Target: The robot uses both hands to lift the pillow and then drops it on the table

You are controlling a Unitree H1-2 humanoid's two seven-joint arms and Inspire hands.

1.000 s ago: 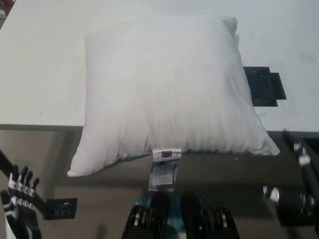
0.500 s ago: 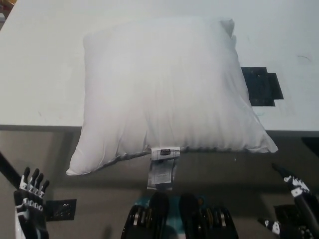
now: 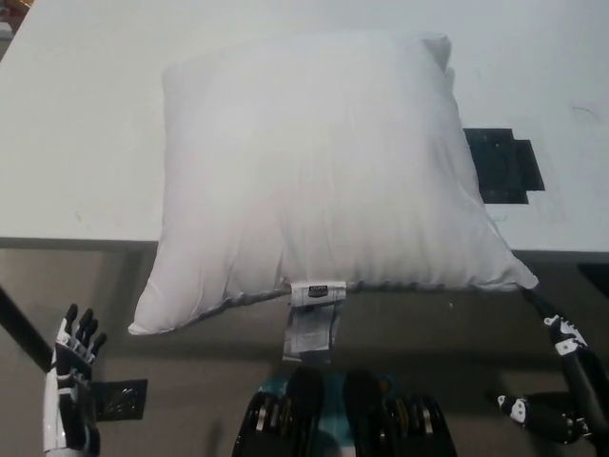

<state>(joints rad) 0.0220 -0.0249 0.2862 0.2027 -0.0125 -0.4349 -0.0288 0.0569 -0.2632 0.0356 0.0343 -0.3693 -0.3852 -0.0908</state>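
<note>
A large white pillow (image 3: 319,176) lies flat on the white table (image 3: 76,133), its near edge and label tag (image 3: 314,319) hanging over the table's front edge. My white left hand (image 3: 68,381) is low at the bottom left, below the table edge, open with fingers spread upward, apart from the pillow. My black right hand (image 3: 561,376) is at the bottom right, open, one fingertip reaching up close to the pillow's near right corner. Neither hand holds anything.
Black tape patches (image 3: 504,164) mark the table just right of the pillow. Another black patch (image 3: 119,398) lies on the brown floor by my left hand. The table's front edge (image 3: 76,244) runs across the middle of the picture.
My left hand has moved slightly right. My right hand has turned and stretched up toward the pillow's near right corner. The pillow has not moved.
</note>
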